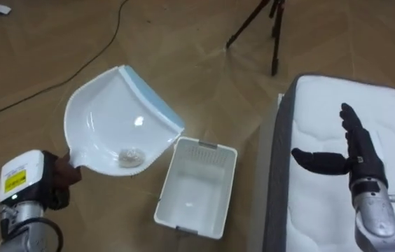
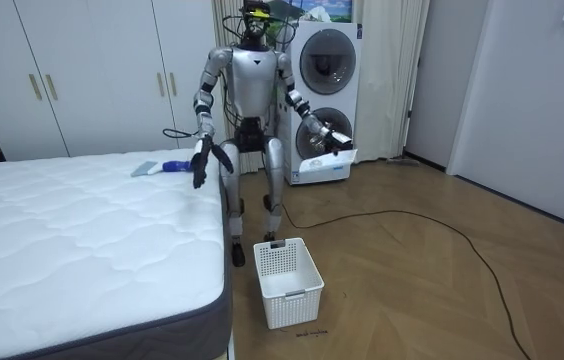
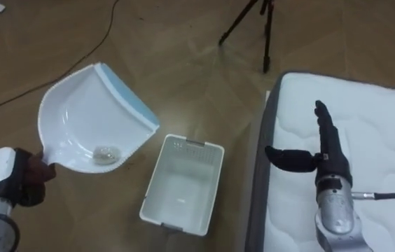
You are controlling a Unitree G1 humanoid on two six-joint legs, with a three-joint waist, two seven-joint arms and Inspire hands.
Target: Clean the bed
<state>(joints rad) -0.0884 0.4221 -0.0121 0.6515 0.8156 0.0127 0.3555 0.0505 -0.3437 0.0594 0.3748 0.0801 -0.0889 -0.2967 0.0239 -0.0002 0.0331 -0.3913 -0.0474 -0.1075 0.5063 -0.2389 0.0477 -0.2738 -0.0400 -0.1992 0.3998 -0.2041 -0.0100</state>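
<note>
At the corner of the bed [image 1: 386,112], the robot stands upright on the wooden floor, with the mattress on its right side. The left hand [image 1: 59,179] is clamped on the handle of a white dustpan [image 1: 110,115] with a blue front lip. The pan is held out over the floor to the robot's left, its hollow facing the head camera. A small pale clump of debris [image 1: 131,155] lies in the pan's lowest part, close to one side.

The right hand [image 1: 355,150] hovers over the mattress near its edge, fingers straight and thumb spread apart, holding nothing.

A white perforated basket [image 1: 196,192] stands on the floor between the dustpan and the bed's grey side, apart from the mattress. In the eye views the pan's blue lip reaches just to the basket's far left corner. In the room view the pan is at waist height, well above the basket.

A tripod [image 1: 271,28] stands on the floor beyond the bed corner. A small blue and grey item [image 2: 162,167] lies on the mattress near the right hand.
</note>
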